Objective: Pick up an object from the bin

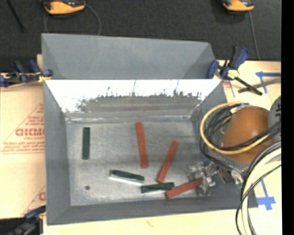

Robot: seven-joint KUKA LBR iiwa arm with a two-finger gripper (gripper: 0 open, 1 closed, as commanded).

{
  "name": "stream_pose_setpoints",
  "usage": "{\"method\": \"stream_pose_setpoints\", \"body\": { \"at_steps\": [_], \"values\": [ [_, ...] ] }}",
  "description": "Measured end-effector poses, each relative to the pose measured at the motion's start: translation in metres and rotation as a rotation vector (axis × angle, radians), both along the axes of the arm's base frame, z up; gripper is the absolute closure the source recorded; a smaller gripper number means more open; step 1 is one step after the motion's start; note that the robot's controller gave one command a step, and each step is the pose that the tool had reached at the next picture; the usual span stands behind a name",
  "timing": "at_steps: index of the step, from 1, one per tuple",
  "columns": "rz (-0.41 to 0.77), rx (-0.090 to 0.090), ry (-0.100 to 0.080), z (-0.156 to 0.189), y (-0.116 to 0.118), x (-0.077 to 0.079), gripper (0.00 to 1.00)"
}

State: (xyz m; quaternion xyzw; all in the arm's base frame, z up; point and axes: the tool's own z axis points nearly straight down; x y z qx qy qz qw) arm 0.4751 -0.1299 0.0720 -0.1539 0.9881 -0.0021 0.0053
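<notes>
The hand (204, 181) is low in the bin (127, 58), at the near right corner of its floor. Its tip sits right at the right-hand end of a flat red stick (182, 189) that lies along the near edge. From where I stand this looks like the closing-in step of the pick: the hand is at the stick, but the stick lies on the floor, not lifted. Whether the hand is apart or together I cannot tell. The metal parts at its tip run together with the stick's end, so I would not say it has hold of anything.

The stick is a slim, straight bar, brick red, lying almost parallel to the near edge, with its right end angled a little toward the hand. Its left end is just beside a dark green stick (158, 186) of the same sort. A second red stick (167, 161) lies diagonally just behind them, near the hand but apart from it.

I'd judge the next move calls for a firm pinch across the bar's narrow width, then a straight lift. A grip so far from the middle may let the bar swing, and the bin's right wall is close by.
</notes>
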Motion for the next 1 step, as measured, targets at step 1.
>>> {"method": "stream_pose_setpoints", "body": {
  "at_steps": [1],
  "values": [
    [0.075, -0.002, -0.002, 0.1455, -0.0021, 0.0376, 1.0]
  ]
}}
